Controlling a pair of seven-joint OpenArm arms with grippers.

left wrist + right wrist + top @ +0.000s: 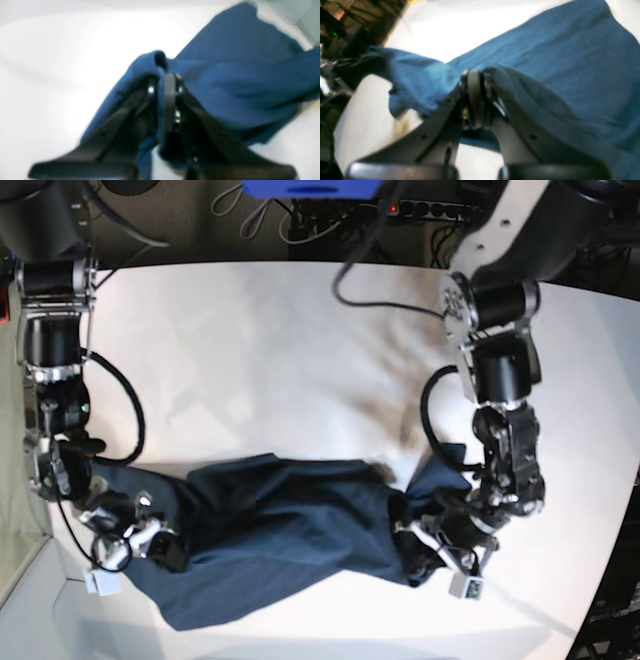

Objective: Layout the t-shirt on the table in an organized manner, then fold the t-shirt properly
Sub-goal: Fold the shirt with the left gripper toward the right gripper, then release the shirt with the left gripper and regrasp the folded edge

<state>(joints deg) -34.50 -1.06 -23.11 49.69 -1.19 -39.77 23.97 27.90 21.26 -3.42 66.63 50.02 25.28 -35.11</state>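
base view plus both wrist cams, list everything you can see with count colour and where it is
t-shirt: one, dark navy blue, stretched and rumpled along the near part of the table between the two grippers
table: one, white, fills most of the base view under the shirt
cables: several, dark, on the floor beyond the far table edge
blue box: one, bright blue, at the top edge past the table, only partly in view
left gripper: one, black, jaws shut on a bunch of the t-shirt at its end on the base view's right
right gripper: one, black, jaws shut on the t-shirt's other end, near the table edge
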